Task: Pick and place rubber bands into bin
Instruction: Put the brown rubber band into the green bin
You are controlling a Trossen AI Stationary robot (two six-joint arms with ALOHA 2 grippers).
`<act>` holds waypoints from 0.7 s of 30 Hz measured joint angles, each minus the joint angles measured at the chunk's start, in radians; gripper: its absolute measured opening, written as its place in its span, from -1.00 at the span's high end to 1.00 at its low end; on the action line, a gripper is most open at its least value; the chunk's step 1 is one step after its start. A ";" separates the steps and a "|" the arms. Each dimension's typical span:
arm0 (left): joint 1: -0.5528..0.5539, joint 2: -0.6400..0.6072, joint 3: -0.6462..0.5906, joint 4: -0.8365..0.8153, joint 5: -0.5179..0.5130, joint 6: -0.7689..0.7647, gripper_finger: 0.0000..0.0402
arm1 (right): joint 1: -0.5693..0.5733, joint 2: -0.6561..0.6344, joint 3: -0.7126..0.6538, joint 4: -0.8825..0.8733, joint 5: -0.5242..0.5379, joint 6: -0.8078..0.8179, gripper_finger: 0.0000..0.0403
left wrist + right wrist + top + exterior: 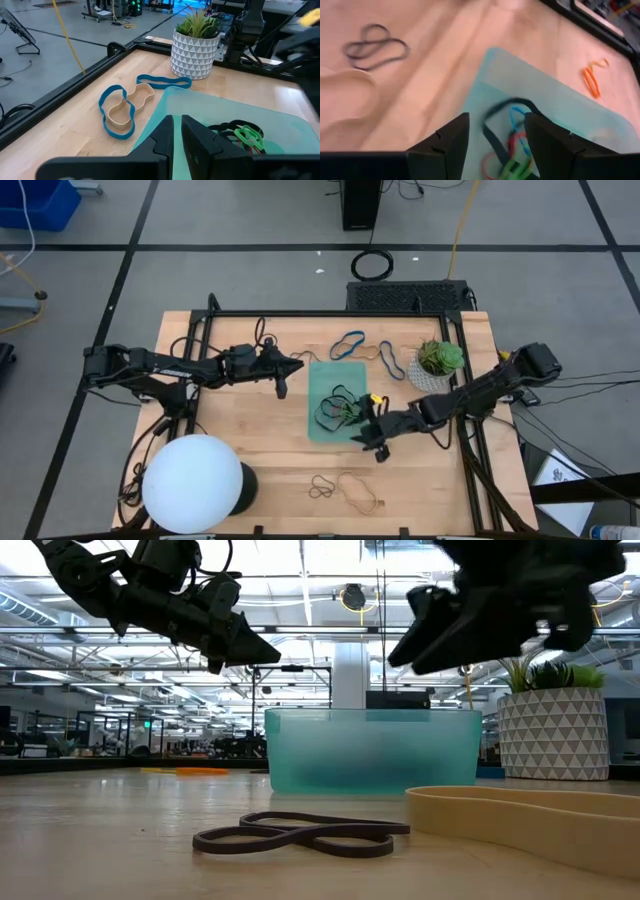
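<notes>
Teal bin (340,385) mid-table, holding a tangle of black, green, blue and red rubber bands (337,410) toward its near-right corner. Right gripper (371,432) just off the bin's near-right corner, above the table, fingers about half open, nothing between them; band pile directly ahead in its wrist view (507,145). Left gripper (283,377) just off the bin's far-left corner, fingers (162,142) nearly together with a thin slit, empty.

Loose bands outside: blue and tan loops (358,346) just past the bin's far edge, toward the potted plant (437,364); dark loop (322,487) and tan loop (358,492) on open wood near the front edge; orange band (591,80) beyond the bin in the right wrist view.

Plant pot close to the bin's far-right corner, beside the right arm. White globe lamp (193,483) at front-left corner, well apart from bin. Black frame rails (205,340) around the table edges. Open wood on the bin's left and front sides.
</notes>
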 joint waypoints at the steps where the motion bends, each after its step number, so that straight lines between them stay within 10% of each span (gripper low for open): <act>1: 0.000 0.000 0.000 0.000 0.000 0.000 0.79 | 0.016 0.000 0.000 0.015 -0.005 0.000 0.09; 21: -0.003 0.000 0.000 -0.011 0.001 -0.003 0.79 | 0.154 0.099 0.177 -0.028 -0.075 0.053 0.21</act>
